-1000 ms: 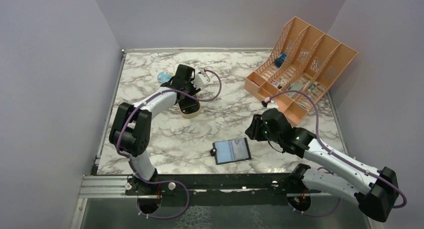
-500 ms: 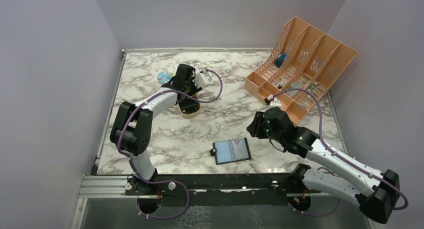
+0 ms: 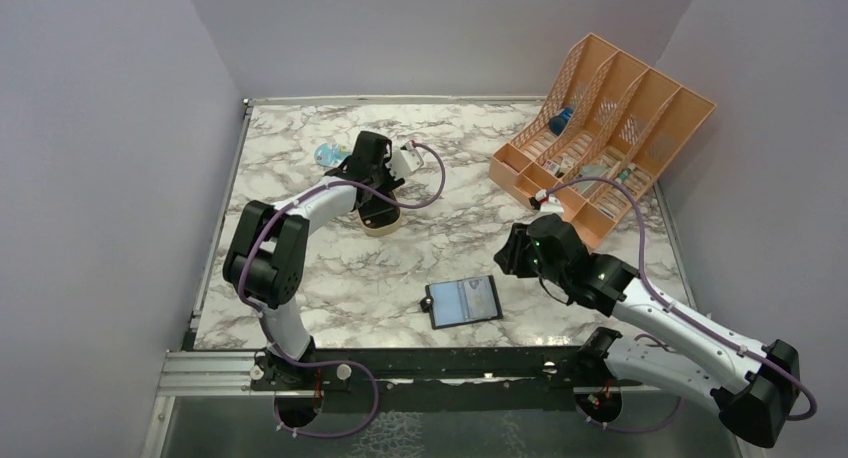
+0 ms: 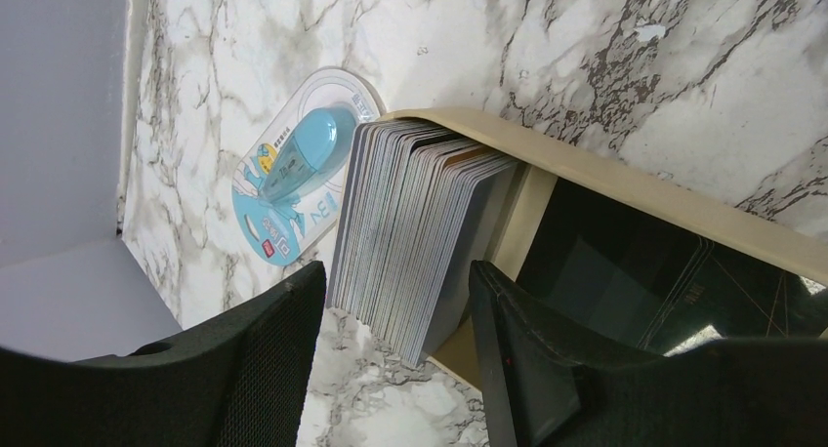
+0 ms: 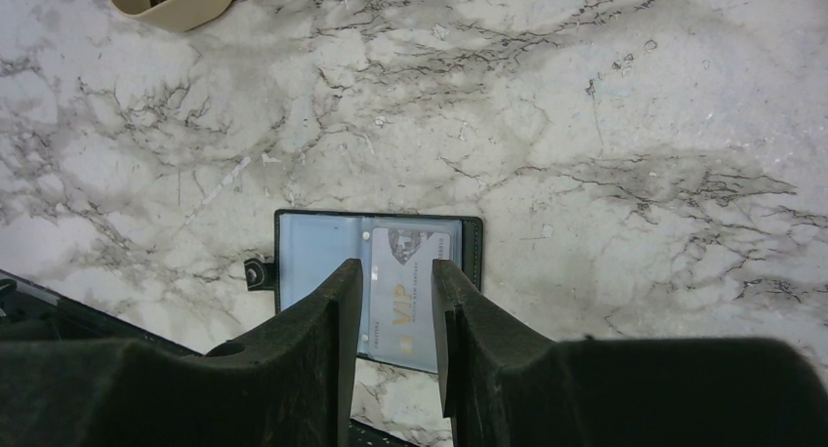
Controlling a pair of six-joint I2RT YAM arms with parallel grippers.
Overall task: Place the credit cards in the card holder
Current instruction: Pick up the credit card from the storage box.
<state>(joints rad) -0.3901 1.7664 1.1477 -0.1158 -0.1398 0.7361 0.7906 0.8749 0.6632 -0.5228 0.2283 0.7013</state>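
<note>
Near the front edge of the tabletop (image 3: 370,278), about midway along it, the card holder (image 5: 312,252) lies open and flat. It is a black wallet with pale blue-grey inner faces and a small tab on its left side. One VIP card (image 5: 405,296) sits in its right-hand sleeve; the left sleeve looks empty. The right pincer (image 5: 397,271) hovers directly above it, jaws partly apart with nothing between them.

Farther back, toward the far left corner, a beige tin (image 4: 625,185) holds the credit cards (image 4: 420,223), a thick stack of thin cards standing on edge, packed face to face, their pale grey edges fanned slightly. The left pincer (image 4: 395,283) reaches down over them, jaws wide, one on each side of the whole stack. No card is lifted, and it is unclear whether the pads touch the outer cards. Just beyond the tin lies a blister pack (image 4: 283,198) with a light blue item. A peach desk organiser (image 3: 600,118) fills the far right corner.

The likely trouble lies in that tight packing. Closing from this straddle would probably pinch many cards rather than one, or tip and drag the light tin. Smooth cards could also slip free or scatter on the way forward. The loose holder may slide if a card is pushed in while nothing pins it.
</note>
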